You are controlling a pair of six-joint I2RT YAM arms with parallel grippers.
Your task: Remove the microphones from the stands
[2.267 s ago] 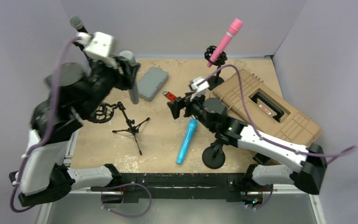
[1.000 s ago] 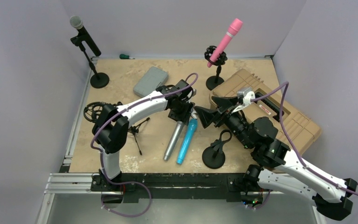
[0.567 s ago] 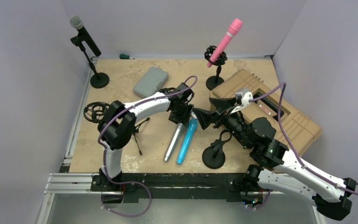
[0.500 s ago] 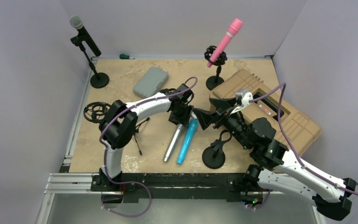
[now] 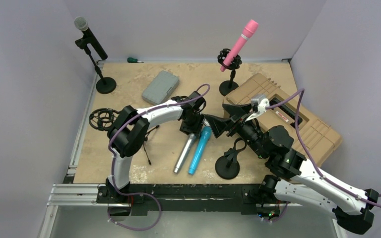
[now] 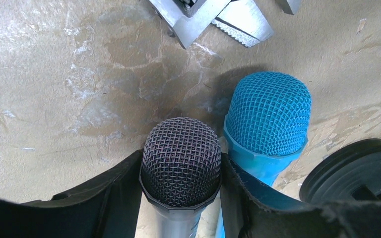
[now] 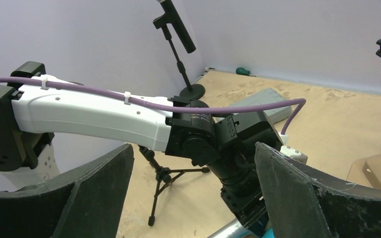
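A grey microphone [image 5: 182, 154] [image 6: 181, 161] lies on the table beside a blue microphone [image 5: 198, 148] [image 6: 269, 114]. My left gripper [image 5: 189, 130] [image 6: 180, 164] is shut on the grey microphone, with a finger pressed against each side of its mesh head. An empty tripod stand [image 5: 141, 135] [image 7: 166, 176] with a round shock mount [image 5: 101, 119] stands to the left. My right gripper [image 5: 214, 124] [image 7: 193, 153] is open and holds nothing. It hovers just right of my left wrist and points at it.
A pink microphone [image 5: 240, 42] sits in a stand at the back. A black microphone [image 5: 90, 37] [image 7: 176, 25] is clipped in a stand at the back left. Also here: a round-base stand [image 5: 227, 166] [image 6: 349, 168], a tan case [image 5: 297, 116], a grey box [image 5: 159, 87], a green screwdriver [image 5: 133, 60].
Two seconds ago my left gripper held the grey microphone high at the back left. Now it lies beside the blue one. Over the last second only my left elbow shifted slightly right.
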